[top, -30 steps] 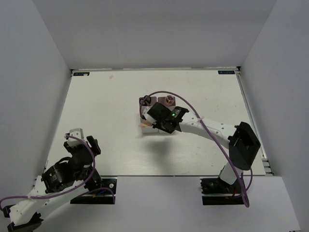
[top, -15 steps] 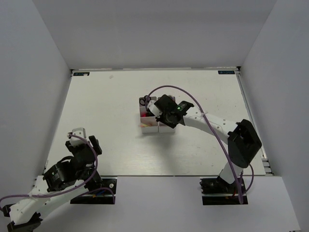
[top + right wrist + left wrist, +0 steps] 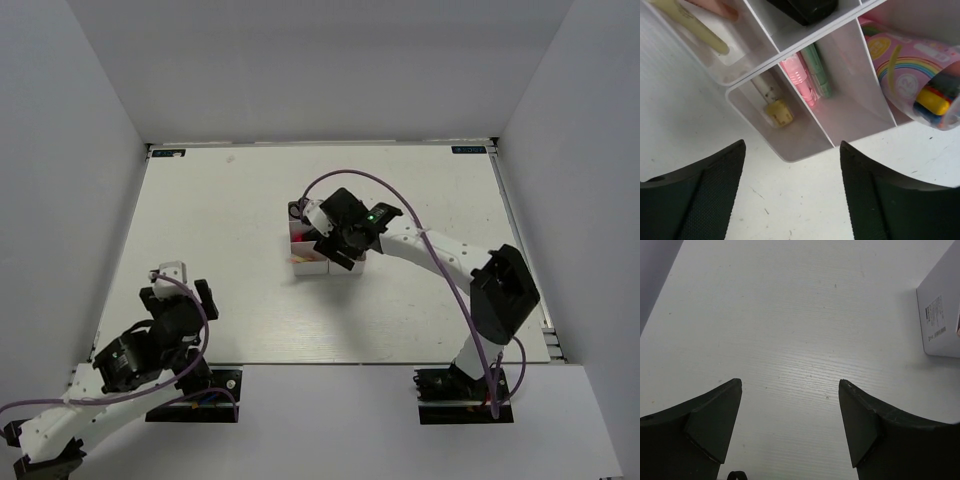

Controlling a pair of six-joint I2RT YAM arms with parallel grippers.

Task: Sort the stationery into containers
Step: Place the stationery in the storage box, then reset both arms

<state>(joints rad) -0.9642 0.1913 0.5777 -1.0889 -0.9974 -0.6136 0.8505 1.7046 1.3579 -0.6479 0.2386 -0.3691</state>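
Right end effector (image 3: 791, 160) spread wide, holding nothing, above near edge of white bins (image 3: 805, 106). Pink marker (image 3: 799, 80) and green marker (image 3: 817, 70) lay side by side in one compartment. Tan piece (image 3: 779, 112) lay in neighbouring compartment. Left end effector (image 3: 790, 390) wide, empty, over bare desk (image 3: 790, 315), well apart from bins.

White table (image 3: 200, 230), walled on left, far and right sides. Fine grain lines and few tiny specks on surface close up. Standing directly on it, near middle, slightly toward far edge: cluster of white bins (image 3: 308, 264), joined, open tops up, bottoms flat on surface. Close by bins' outer corner: faint scratches (image 3: 759, 193). Small dark labels (image 3: 166, 153) at both far corners; pale smudge (image 3: 230, 157) beside left one. Two black base plates (image 3: 212, 384) at near edge.
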